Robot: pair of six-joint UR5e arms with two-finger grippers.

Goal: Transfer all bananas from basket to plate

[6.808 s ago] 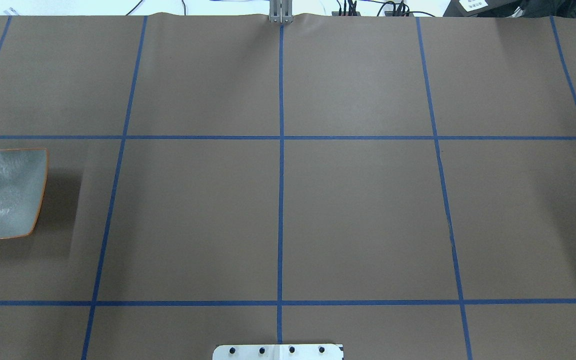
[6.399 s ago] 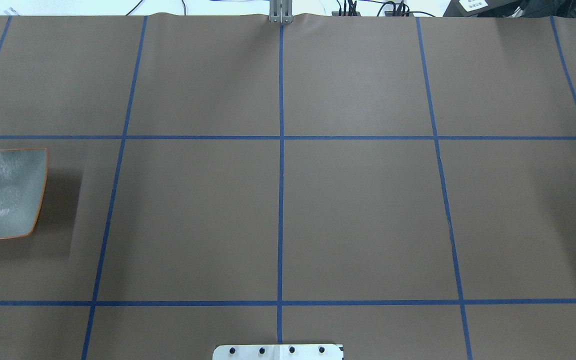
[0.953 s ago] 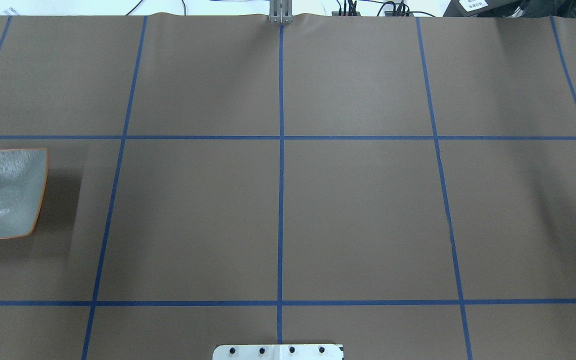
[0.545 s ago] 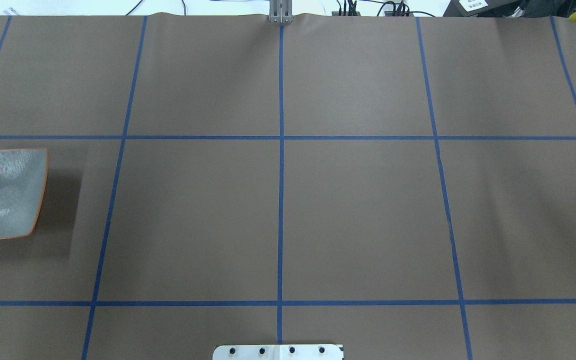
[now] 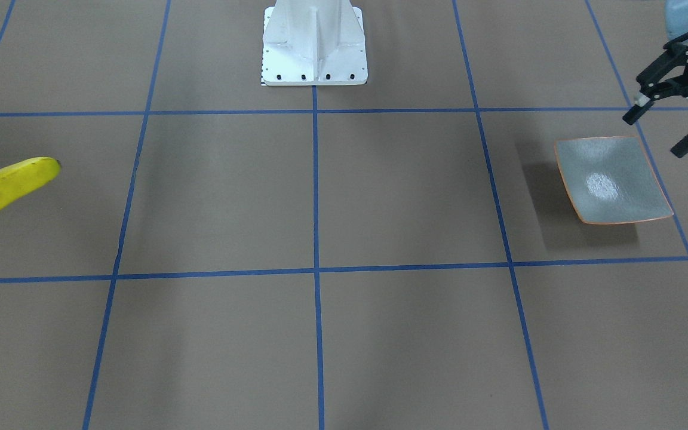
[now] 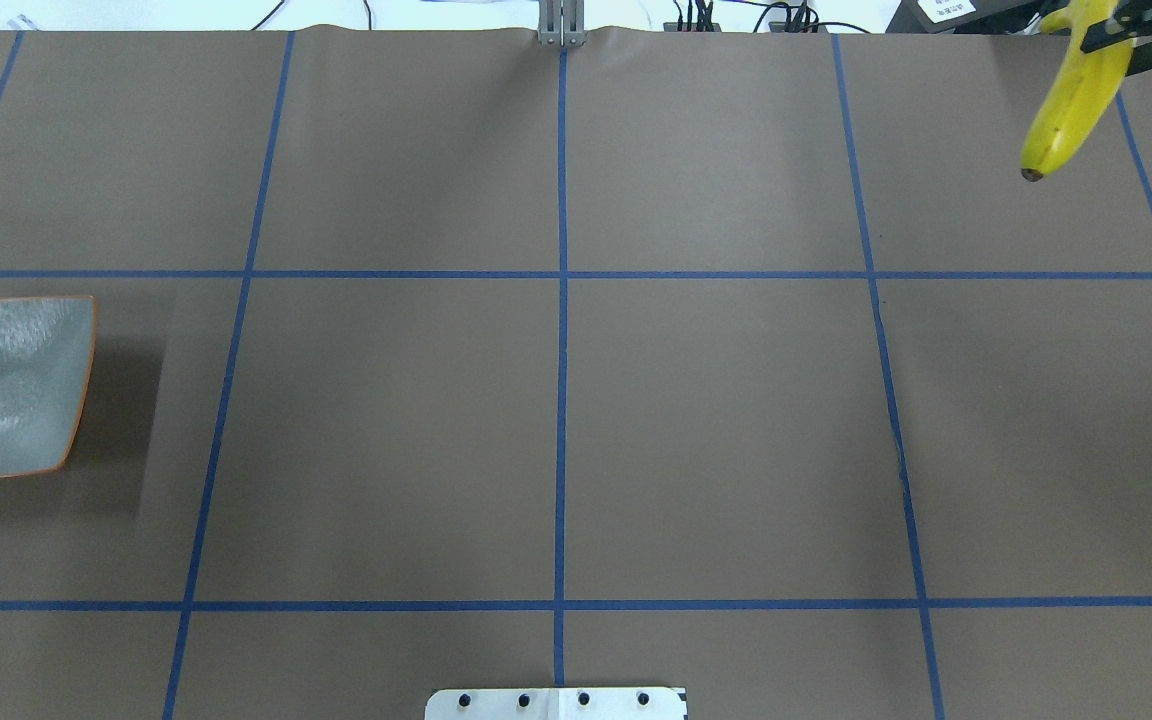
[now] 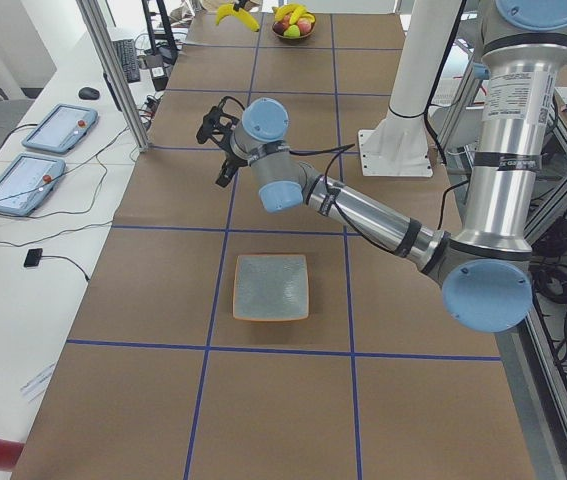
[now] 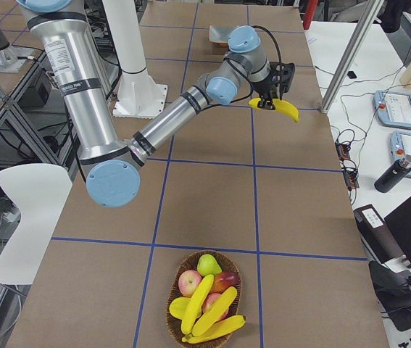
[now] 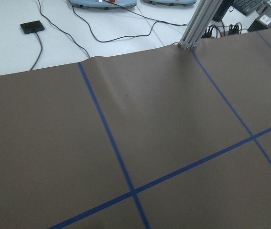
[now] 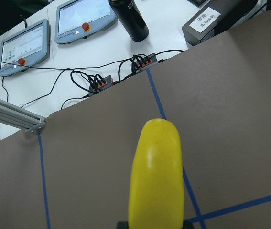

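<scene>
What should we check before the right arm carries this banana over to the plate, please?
1. Right claw shut on the banana: ok.
2. Grip secure: cannot tell; it is pinched near its middle, with both ends sticking out.
3. Plate free: ok, nothing on it.
4. Left claw clear of the plate: ok, open and off to one side.
5. Table between banana and plate: ok, no objects.
6. Basket emptied: not ok, bananas lie inside.
</scene>
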